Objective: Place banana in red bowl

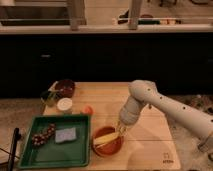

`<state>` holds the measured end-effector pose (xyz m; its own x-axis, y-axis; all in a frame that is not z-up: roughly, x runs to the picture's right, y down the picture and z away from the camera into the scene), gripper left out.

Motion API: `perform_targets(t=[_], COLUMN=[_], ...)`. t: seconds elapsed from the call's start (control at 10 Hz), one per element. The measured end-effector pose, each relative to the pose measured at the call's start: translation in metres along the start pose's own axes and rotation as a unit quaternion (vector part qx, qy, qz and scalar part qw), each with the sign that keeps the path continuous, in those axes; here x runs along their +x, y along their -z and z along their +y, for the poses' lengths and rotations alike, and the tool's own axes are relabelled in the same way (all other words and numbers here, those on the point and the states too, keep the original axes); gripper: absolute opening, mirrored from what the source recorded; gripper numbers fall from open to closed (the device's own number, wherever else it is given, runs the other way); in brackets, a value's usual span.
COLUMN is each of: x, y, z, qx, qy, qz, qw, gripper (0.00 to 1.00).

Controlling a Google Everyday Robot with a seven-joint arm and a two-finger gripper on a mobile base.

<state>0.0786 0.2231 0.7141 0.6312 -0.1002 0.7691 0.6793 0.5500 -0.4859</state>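
Note:
The red bowl [108, 145] sits on the wooden table near its front edge, right of the green tray. The pale yellow banana [105, 138] lies across the bowl's inside, its right end up at the gripper. My gripper [121, 131] hangs from the white arm over the bowl's right rim, pointing down and left, and is shut on the banana's right end.
A green tray [75, 151] at front left holds a light blue sponge [65, 134] and a bunch of dark grapes [43, 135]. Behind it stand a white cup [64, 104], a dark maroon bowl [65, 87] and a small orange fruit [88, 109]. Bare table lies to the right.

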Motion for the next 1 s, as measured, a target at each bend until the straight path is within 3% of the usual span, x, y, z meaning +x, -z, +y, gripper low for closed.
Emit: perform_targets(t=[0.2,0.5,0.7,1.0], x=[0.0016,0.0032,0.0046,0.0065], y=[0.0000,-0.0001,0.0002,0.0008], z=[0.0010,0.0017,0.0025,0.0036], qx=[0.000,0.000,0.000,0.001], qy=[0.001,0.003,0.003,0.004], qz=[-0.002,-0.005,-0.006,-0.008], qw=[1.0000,1.0000,1.0000,1.0000], gripper=[0.12,0.13,0.23,0.25])
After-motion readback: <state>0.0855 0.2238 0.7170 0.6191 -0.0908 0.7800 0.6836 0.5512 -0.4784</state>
